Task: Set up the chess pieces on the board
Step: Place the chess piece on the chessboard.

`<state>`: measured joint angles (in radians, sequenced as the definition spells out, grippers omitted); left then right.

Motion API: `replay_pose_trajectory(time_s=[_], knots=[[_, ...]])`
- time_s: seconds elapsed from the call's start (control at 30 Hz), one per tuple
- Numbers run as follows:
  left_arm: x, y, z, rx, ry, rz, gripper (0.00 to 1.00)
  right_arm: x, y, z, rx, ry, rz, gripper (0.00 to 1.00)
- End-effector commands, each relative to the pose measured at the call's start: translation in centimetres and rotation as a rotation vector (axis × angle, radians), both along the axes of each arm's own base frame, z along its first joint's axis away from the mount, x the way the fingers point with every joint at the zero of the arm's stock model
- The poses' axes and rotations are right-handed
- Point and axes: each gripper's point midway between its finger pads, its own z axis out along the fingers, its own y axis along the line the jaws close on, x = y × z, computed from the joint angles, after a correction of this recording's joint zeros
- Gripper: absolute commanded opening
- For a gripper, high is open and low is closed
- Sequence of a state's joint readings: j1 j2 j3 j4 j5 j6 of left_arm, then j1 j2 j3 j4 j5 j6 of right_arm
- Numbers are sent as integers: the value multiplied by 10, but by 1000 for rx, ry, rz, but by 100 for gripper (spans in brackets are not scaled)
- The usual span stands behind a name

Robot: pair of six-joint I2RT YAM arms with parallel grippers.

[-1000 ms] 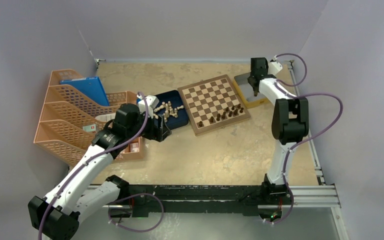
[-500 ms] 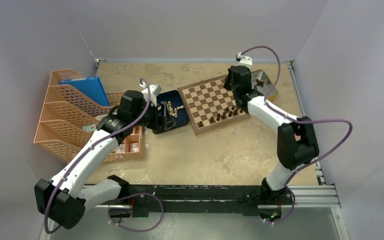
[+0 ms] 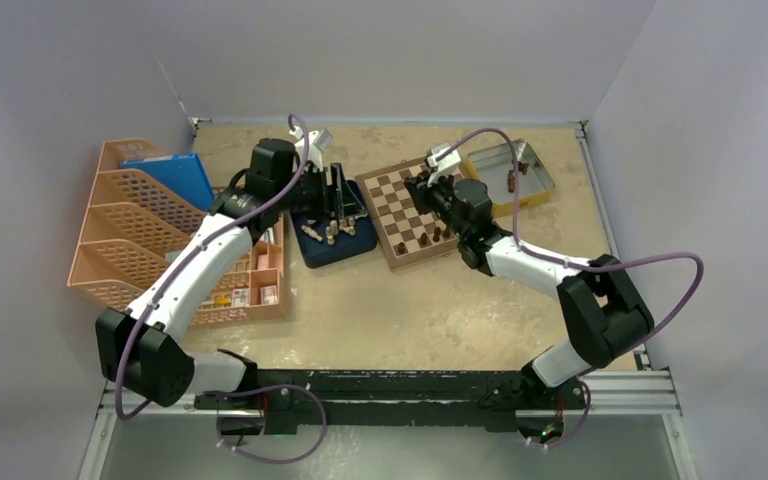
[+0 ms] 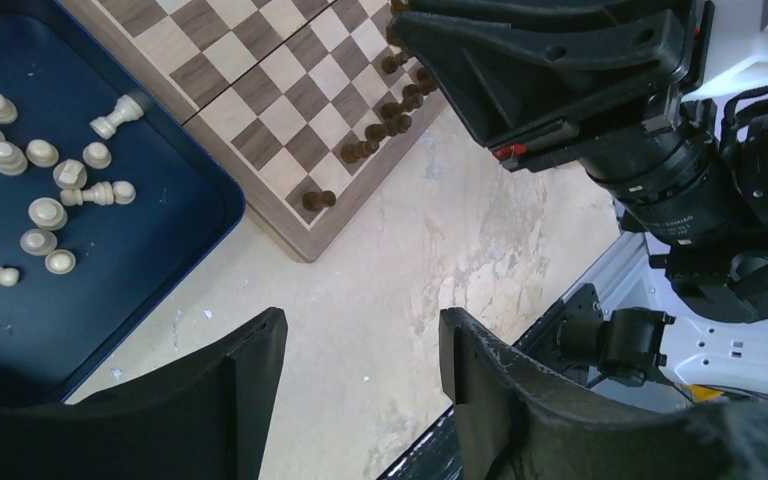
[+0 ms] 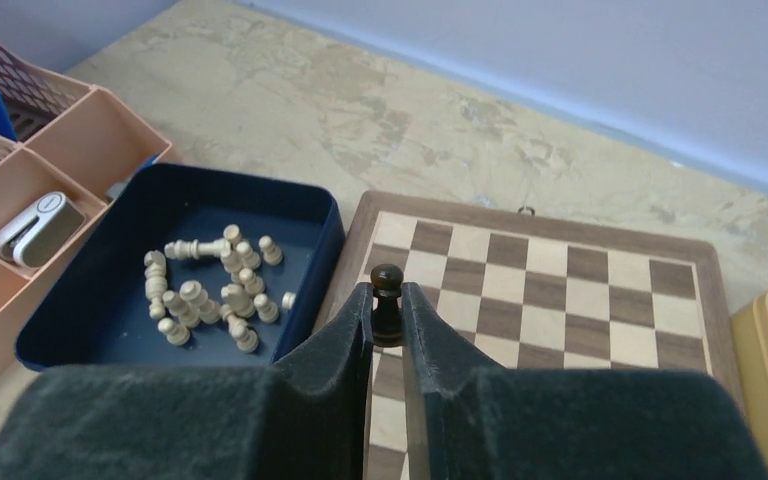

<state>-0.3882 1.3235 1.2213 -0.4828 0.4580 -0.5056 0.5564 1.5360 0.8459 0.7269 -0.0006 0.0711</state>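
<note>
Between the clamped jaws of the right gripper (image 5: pixel 387 300) stands a pawn (image 5: pixel 387 279), board (image 5: pixel 550 290) just below; left of them, a tray (image 5: pixel 110 345) of pale pieces (image 5: pixel 210 285). Beside it the left gripper (image 4: pixel 360 325) points slantwise, jaws apart, empty.

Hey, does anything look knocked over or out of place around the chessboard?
Yes: in the blue tray beside the board, the cream pieces sit in a loose jumble, several tipped on their sides. Nothing looks damaged.
</note>
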Motion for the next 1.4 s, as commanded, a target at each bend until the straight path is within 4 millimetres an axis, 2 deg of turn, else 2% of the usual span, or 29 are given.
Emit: replay_pose_trajectory(time_s=[0.0, 0.23, 0.47, 0.7, 1.03, 1.37], knots=[[4, -3, 17, -42, -54, -25, 57, 7, 6, 29, 44, -140, 25, 16], [-14, 25, -2, 69, -123, 21, 58, 21, 14, -17, -33, 6, -36, 16], [-40, 57, -22, 151, -183, 98, 59, 19, 20, -54, -114, 104, -59, 16], [-50, 68, -24, 172, -220, 118, 59, 22, 18, -89, -135, 204, -111, 19], [-53, 74, -28, 192, -229, 133, 59, 20, 14, -110, -169, 243, -137, 20], [-52, 75, -30, 201, -228, 138, 59, 16, 12, -113, -185, 259, -137, 22]])
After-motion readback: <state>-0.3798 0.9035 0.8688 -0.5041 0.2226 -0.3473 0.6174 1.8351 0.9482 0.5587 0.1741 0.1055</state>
